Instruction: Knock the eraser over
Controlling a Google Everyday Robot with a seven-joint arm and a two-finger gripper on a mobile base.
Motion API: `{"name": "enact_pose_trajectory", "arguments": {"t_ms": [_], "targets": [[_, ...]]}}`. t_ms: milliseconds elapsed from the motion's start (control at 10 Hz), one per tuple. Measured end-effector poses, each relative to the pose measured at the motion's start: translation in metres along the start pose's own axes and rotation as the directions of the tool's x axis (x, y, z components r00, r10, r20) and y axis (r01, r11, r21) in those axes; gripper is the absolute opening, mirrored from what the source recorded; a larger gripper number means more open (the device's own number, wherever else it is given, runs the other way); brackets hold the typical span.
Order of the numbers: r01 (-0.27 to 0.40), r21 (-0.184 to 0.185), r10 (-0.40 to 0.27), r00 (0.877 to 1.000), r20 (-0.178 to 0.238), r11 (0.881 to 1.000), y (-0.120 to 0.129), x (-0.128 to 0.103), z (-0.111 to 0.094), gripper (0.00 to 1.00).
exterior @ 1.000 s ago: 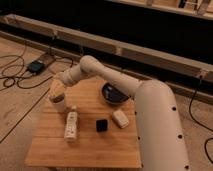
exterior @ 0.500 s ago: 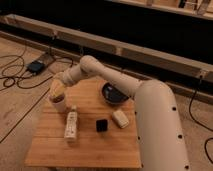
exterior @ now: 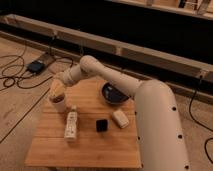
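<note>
The eraser (exterior: 102,125) is a small black cube standing on the wooden table (exterior: 85,150), near its middle. My gripper (exterior: 56,91) is at the table's far left, just above a white cup (exterior: 59,104), well to the left of the eraser and apart from it. My white arm (exterior: 150,115) reaches across from the right, over the back of the table.
A white bottle (exterior: 71,125) lies left of the eraser. A cream-white rounded block (exterior: 120,118) lies just right of it. A dark bowl (exterior: 114,93) sits at the back. Cables and a black box (exterior: 36,65) lie on the floor to the left.
</note>
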Motion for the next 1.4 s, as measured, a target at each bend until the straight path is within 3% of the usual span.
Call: {"name": "enact_pose_trajectory", "arguments": {"t_ms": [1100, 1200, 1400], "targets": [[0.003, -0.003, -0.003, 1.0, -0.009, 1.0, -0.001, 0.0, 0.0, 0.8], [0.012, -0.011, -0.012, 0.999, -0.032, 1.0, -0.002, 0.001, -0.002, 0.8], [0.048, -0.027, -0.051, 0.989, -0.135, 0.998, -0.006, 0.002, -0.019, 0.8]]}}
